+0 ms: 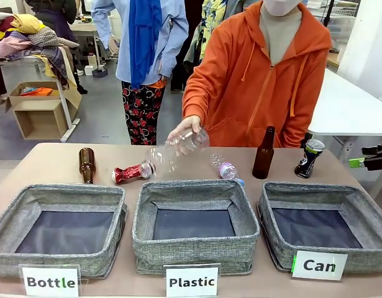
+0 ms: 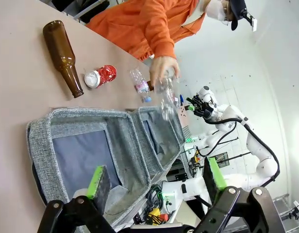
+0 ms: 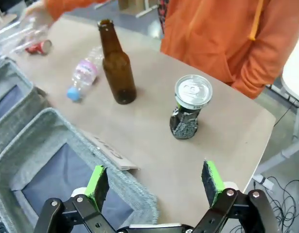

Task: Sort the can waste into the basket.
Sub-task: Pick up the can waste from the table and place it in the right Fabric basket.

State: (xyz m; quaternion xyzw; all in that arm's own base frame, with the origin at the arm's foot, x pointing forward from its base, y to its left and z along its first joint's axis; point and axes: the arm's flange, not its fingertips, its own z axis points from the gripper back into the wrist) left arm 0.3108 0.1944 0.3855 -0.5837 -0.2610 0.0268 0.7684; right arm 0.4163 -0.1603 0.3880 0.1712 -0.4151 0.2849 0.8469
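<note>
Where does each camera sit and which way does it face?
Front: fixed on the robot's side, facing across the bins at the person; right tool at the right edge.
Left wrist: on the left arm, rolled sideways, near the Bottle bin, facing the lying bottle and red can; left tool open at bottom.
Right wrist: above the Can bin, facing the blue can; right tool open at bottom.
Shared: both wrist views show the red can and the person.

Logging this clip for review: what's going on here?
A person's hand holds a clear plastic bottle above the table. The red can lies on its side, and the blue can stands near the Can basket; neither is in it yet. The left tool and the right tool are open, holding nothing.
</note>
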